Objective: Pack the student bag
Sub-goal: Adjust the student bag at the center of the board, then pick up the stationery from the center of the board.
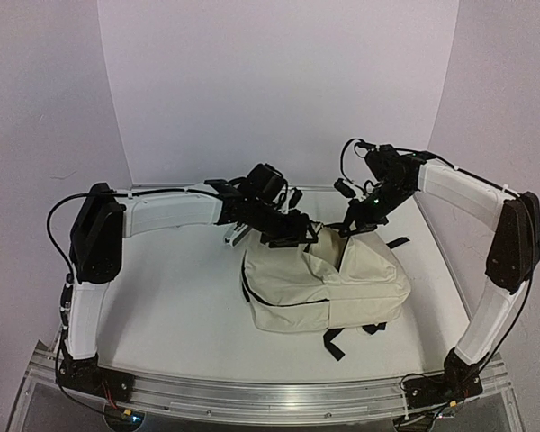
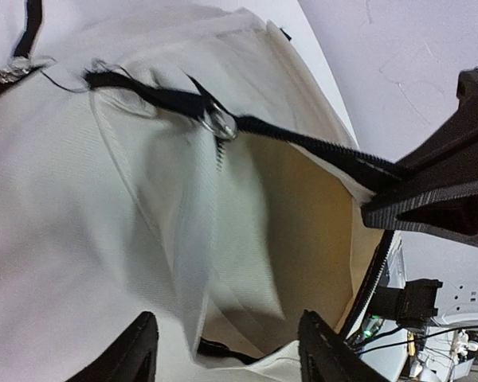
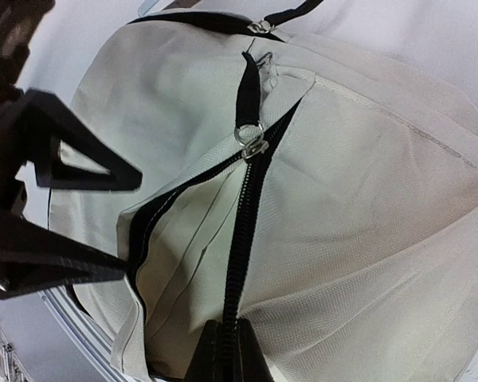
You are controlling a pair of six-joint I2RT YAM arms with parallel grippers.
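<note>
The student bag [image 1: 328, 288] is a cream fabric backpack lying in the middle of the table, its main zipper undone and its mouth facing the back. My right gripper [image 1: 354, 227] [image 3: 231, 350] is shut on the black zipper edge [image 3: 247, 231] of the mouth and holds it up. A metal zipper pull [image 3: 252, 145] [image 2: 219, 125] sits further along that edge. My left gripper [image 1: 290, 232] [image 2: 231, 354] hovers open at the mouth. Its fingers [image 2: 135, 350] stand wide apart over a loose fold of lining, pinching nothing. The bag's inside [image 2: 303, 215] is shadowed.
Black straps [image 1: 335, 340] trail from the bag toward the near edge. A grey-white and black thing [image 1: 236, 236] lies on the table to the left of the left gripper. An aluminium rail [image 1: 270, 391] runs along the front, and white walls close in the back and sides.
</note>
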